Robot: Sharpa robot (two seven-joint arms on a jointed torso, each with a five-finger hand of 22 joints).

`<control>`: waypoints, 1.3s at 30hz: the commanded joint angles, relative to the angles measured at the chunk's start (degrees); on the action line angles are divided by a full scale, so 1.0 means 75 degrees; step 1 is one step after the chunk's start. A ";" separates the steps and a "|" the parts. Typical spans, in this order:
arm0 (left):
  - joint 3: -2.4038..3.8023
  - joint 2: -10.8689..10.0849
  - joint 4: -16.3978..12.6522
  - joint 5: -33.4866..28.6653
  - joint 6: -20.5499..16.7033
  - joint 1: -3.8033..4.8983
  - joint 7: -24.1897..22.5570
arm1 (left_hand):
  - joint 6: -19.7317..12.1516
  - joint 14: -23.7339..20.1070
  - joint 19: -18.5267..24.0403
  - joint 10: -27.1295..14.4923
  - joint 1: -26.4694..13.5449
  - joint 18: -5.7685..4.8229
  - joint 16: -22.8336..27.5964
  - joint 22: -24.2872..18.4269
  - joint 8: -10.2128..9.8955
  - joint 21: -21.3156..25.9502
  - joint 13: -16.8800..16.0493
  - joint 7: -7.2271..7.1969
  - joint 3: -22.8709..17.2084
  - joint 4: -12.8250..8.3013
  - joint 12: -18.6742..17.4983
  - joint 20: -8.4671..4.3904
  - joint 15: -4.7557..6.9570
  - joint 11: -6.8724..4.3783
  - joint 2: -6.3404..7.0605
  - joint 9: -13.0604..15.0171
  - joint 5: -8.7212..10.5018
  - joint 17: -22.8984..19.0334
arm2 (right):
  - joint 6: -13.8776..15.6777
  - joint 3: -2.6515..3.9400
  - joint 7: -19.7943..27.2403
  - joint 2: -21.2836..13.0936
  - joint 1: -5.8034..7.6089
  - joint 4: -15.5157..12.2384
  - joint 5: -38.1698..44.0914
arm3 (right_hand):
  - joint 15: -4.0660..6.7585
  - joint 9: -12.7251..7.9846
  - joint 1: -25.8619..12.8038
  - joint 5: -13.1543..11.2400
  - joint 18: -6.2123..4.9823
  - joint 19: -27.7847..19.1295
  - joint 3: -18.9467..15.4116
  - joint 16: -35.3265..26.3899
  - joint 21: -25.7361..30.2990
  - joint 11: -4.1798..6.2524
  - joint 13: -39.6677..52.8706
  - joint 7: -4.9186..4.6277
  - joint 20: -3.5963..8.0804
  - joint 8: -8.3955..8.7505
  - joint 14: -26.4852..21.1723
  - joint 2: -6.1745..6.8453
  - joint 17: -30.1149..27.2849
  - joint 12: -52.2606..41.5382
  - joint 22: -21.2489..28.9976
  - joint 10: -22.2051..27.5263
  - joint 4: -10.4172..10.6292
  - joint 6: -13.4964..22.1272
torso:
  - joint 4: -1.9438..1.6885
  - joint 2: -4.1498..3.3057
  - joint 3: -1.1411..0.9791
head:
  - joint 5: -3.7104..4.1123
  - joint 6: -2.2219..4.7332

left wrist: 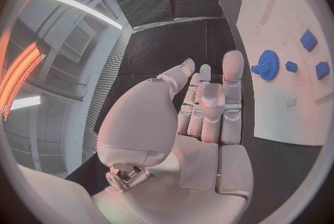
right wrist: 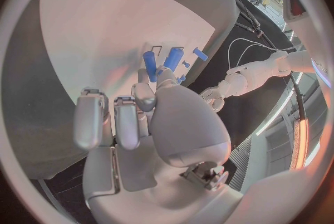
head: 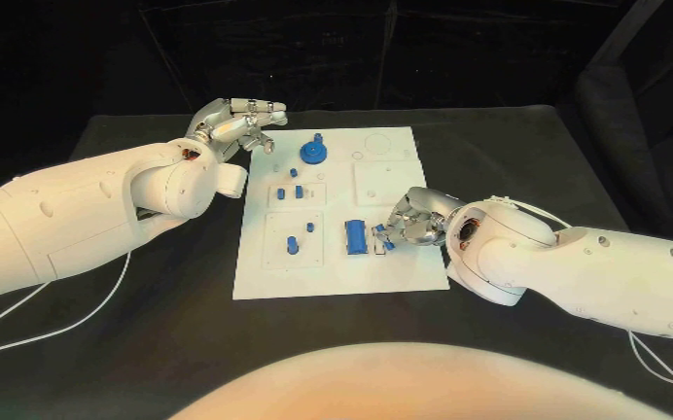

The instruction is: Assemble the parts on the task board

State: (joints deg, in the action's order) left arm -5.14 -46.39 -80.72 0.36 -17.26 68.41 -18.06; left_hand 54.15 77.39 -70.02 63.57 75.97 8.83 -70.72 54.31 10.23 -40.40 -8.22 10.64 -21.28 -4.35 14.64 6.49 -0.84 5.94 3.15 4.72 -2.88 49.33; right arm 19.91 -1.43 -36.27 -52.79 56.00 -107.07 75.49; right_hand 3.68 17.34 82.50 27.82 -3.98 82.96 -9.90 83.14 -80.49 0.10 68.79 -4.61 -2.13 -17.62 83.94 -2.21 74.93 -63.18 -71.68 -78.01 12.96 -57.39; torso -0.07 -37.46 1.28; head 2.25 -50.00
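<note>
The white task board (head: 336, 274) lies in the middle of the table. On it stand a blue gear (head: 314, 154) at the far side, small blue pegs (head: 288, 192) on the left half and a blue block (head: 356, 236) near the middle. My right hand (head: 414, 218) is over the board's right half beside the block, fingers curled in, and pinches a small blue part (head: 386, 235) at its fingertips. My left hand (head: 238, 123) hovers by the board's far left corner, fingers apart and holding nothing. The left wrist view shows that hand (left wrist: 202, 107) beside the gear (left wrist: 268, 65).
The black table (head: 491, 148) reaches round the board on all sides. White cables lie on it at the near left (head: 85, 318) and near right (head: 645, 352). The right wrist view shows the block (right wrist: 173, 58) and a peg (right wrist: 150, 65) beyond my fingers.
</note>
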 commanded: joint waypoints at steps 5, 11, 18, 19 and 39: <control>0.0007 0.0002 -0.0018 -0.0013 0.0088 0.0011 -0.0008 | -0.0057 -0.0014 0.0011 -0.0053 0.0004 0.0126 -0.0049 -0.0005 0.0051 0.0033 -0.0010 0.0006 0.0044 -0.0001 0.0026 0.0058 -0.0045 0.0012 -0.0034 -0.0007 -0.0013 -0.0012 | -0.0012 0.0002 -0.0016 0.0105 0.0011 0.0048 -0.0179 | 0.0050 -0.0020 -0.0253 -0.0041 0.0051 0.0065 0.0007 0.0052 -0.0041 0.0004 0.0026 0.0014 -0.0009 0.0075 0.0525 -0.0006 0.0566 -0.0056 -0.0023 -0.0092 0.0188 -0.0127 | 0.0014 -0.0001 -0.0001 | -0.0008 0.0001; 0.0007 0.0003 -0.0020 -0.0013 0.0091 0.0012 -0.0004 | -0.0057 -0.0014 0.0011 -0.0053 0.0004 0.0126 -0.0049 -0.0005 0.0051 0.0033 -0.0010 0.0006 0.0044 -0.0001 0.0026 0.0058 -0.0045 0.0012 -0.0034 -0.0007 -0.0013 -0.0012 | -0.0162 0.0002 -0.0081 0.0168 0.0011 0.0099 -0.0190 | 0.0057 -0.0024 -0.0450 0.0216 0.0051 0.0065 -0.0057 0.0048 -0.0041 0.0014 0.0041 0.0030 -0.0003 0.0103 0.0524 0.0068 0.0566 -0.0067 -0.0027 -0.0113 0.0345 -0.0225 | 0.0006 0.0000 0.0006 | 0.0000 0.0001; 0.0007 -0.0002 -0.0022 -0.0013 0.0096 0.0013 0.0001 | -0.0057 -0.0014 0.0011 -0.0053 0.0004 0.0126 -0.0049 -0.0005 0.0051 0.0033 -0.0010 0.0006 0.0044 -0.0001 0.0026 0.0058 -0.0045 0.0012 -0.0034 -0.0007 -0.0013 -0.0012 | -0.0155 0.0002 -0.0157 0.0201 0.0011 0.0131 -0.0193 | 0.0068 -0.0011 -0.0516 0.0231 0.0052 0.0068 -0.0077 0.0050 -0.0044 0.0030 0.0061 0.0053 0.0005 0.0091 0.0524 0.0066 0.0571 -0.0089 -0.0035 -0.0134 0.0403 -0.0304 | 0.0013 0.0001 0.0004 | -0.0017 0.0001; 0.0007 -0.0002 -0.0022 -0.0013 0.0096 0.0013 0.0001 | -0.0057 -0.0014 0.0011 -0.0053 0.0004 0.0126 -0.0049 -0.0005 0.0051 0.0033 -0.0010 0.0006 0.0044 -0.0001 0.0026 0.0058 -0.0045 0.0012 -0.0034 -0.0007 -0.0013 -0.0012 | -0.0148 0.0002 -0.0166 0.0206 0.0011 0.0135 -0.0189 | 0.0069 -0.0010 -0.0523 0.0227 0.0052 0.0069 -0.0080 0.0047 -0.0045 0.0031 0.0061 0.0055 0.0006 0.0090 0.0524 0.0067 0.0567 -0.0089 -0.0037 -0.0135 0.0408 -0.0310 | 0.0010 -0.0001 0.0003 | -0.0013 0.0001; 0.0007 0.0000 -0.0017 -0.0013 0.0111 0.0013 0.0017 | -0.0065 -0.0016 0.0012 -0.0062 0.0011 0.0128 -0.0051 -0.0009 0.0064 0.0042 -0.0013 0.0008 0.0047 -0.0008 0.0039 0.0059 -0.0045 0.0013 -0.0033 -0.0008 -0.0012 -0.0015 | -0.0071 0.0002 -0.0111 0.0213 0.0011 0.0155 -0.0079 | 0.0050 0.0053 -0.1543 -0.2361 0.0050 0.0061 -0.0748 0.0027 -0.0028 0.0004 0.0078 0.0042 -0.0007 0.0178 0.0520 0.0107 0.0562 -0.0064 -0.0032 -0.0139 0.0477 -0.0340 | 0.0019 0.0006 0.0000 | -0.0012 0.0001</control>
State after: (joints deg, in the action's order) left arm -5.14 -46.40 -80.74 0.36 -17.11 68.42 -17.87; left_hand 54.15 77.39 -70.02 63.57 75.97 8.83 -70.72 54.32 10.49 -40.40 -8.26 10.63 -21.28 -4.35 14.63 6.49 -0.84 5.94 3.15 4.74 -2.88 49.26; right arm 19.22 -1.43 -37.72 -51.10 56.01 -105.72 74.47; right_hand 3.90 17.66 71.37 10.33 -3.98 83.04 -15.33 83.34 -80.49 0.11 69.34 -4.38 -2.05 -16.41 84.15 -1.30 74.91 -63.61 -71.92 -78.83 16.53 -59.65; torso 0.01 -37.45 1.29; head 2.06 -50.00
